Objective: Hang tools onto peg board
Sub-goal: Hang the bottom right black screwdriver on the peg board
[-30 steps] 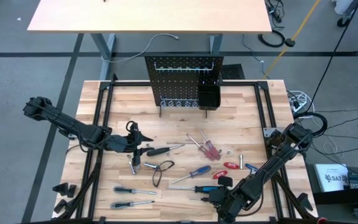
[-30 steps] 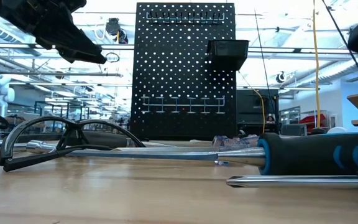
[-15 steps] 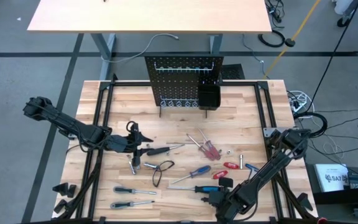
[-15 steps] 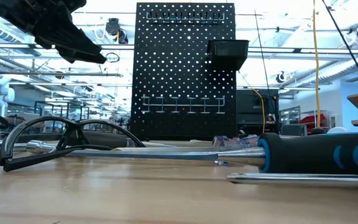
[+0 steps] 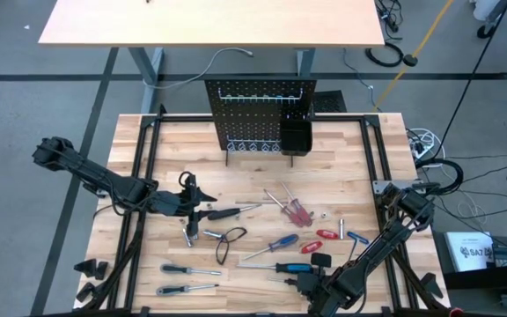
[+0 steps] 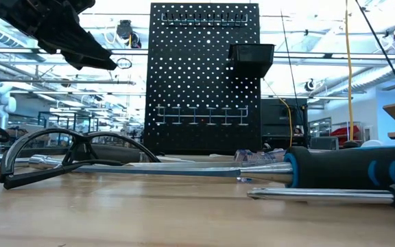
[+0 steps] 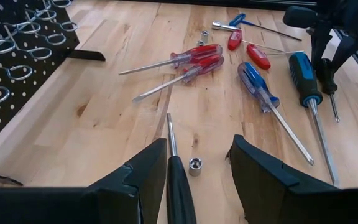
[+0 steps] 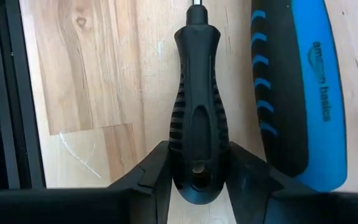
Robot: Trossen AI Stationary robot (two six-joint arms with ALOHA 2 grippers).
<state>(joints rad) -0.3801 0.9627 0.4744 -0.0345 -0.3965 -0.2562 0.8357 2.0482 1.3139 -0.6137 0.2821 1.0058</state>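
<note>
Tabletop point(image 5: 341, 150), tan wood, carrying all items. Peg board point(image 5: 260, 114): upright black perforated panel at the middle of the far edge, rows of metal hooks point(image 7: 5, 59) across its face, small black bin point(image 5: 295, 138) fixed on its right side.

Tools, scattered over the middle and near half of the tabletop:
- two clear red-handled screwdrivers point(image 7: 194, 60), side by side near the centre;
- blue clear-handled screwdriver point(image 7: 257, 84), just on the near side of them;
- black and blue-handled screwdriver point(image 8: 300, 87), toward the near edge;
- black ribbed-handled screwdriver point(image 8: 197, 109), just beside the black and blue one;
- black glasses point(image 5: 227, 242), left of centre;
- small silver bit point(image 7: 195, 165), loose on the wood.

Right gripper point(image 5: 309, 283): at the near edge, right of centre, fingers point(image 8: 148, 177) set either side of the butt end of the black ribbed-handled screwdriver, pressed against it.

Left gripper point(image 5: 194, 201): left of centre, above a dark-handled screwdriver point(image 7: 178, 180) lying between its parted fingers point(image 7: 145, 171); fingers part open, holding nothing.
</note>
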